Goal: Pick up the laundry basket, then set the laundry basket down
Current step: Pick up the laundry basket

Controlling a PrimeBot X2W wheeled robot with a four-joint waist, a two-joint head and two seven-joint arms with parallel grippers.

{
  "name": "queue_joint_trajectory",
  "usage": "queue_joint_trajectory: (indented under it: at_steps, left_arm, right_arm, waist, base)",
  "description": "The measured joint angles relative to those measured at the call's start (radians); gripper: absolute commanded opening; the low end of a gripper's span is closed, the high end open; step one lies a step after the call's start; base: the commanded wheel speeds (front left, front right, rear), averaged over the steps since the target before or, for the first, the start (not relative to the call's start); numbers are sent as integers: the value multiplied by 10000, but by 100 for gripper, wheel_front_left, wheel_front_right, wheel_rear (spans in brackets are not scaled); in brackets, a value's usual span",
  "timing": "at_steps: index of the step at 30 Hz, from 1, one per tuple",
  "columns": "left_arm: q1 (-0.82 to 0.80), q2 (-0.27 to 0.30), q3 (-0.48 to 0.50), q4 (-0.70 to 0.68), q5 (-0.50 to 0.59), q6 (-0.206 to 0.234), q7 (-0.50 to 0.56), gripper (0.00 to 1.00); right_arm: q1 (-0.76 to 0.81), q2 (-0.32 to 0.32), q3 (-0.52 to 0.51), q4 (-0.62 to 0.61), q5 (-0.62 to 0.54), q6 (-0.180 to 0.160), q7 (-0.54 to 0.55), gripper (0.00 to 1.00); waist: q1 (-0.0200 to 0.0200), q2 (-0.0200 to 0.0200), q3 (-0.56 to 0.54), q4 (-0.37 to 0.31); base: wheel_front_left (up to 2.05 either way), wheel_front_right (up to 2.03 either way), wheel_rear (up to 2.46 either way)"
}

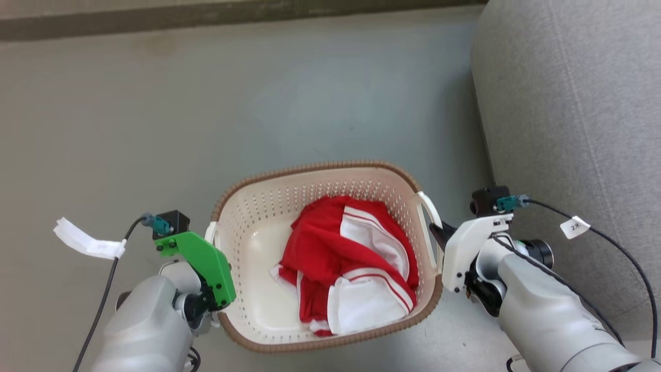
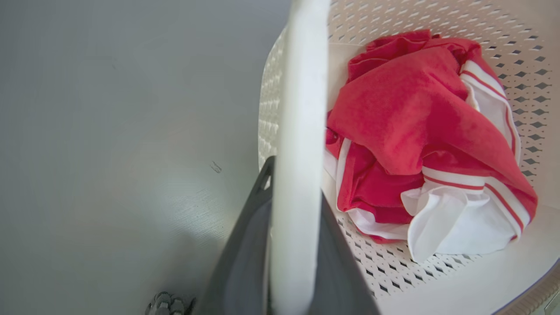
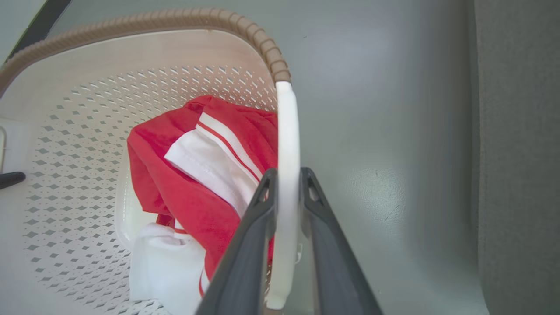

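Grey floor (image 1: 258, 103) lies below the laundry basket (image 1: 320, 166), my left tool (image 2: 294, 183) and right tool (image 3: 287, 175) each pinch a white handle (image 3: 288, 127) between their fingers, so I'd raise both evenly.

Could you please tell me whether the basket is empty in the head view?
No, a crumpled red and white garment lies inside the basket.

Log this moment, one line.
left end effector: shut on left handle | right end effector: shut on right handle | cream perforated plastic laundry basket: red-and-white garment
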Motion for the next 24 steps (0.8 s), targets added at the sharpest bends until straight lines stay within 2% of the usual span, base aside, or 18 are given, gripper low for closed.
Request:
queue_joint_trajectory:
  at_steps: [24]
  left_arm:
    - [1074,82,-65,207,-872,75,1183,0]
  right_arm:
    - [836,23,644,33,976,0,1634,0]
  waist:
    - [0,0,-2645,-231]
  base:
    - [0,0,0]
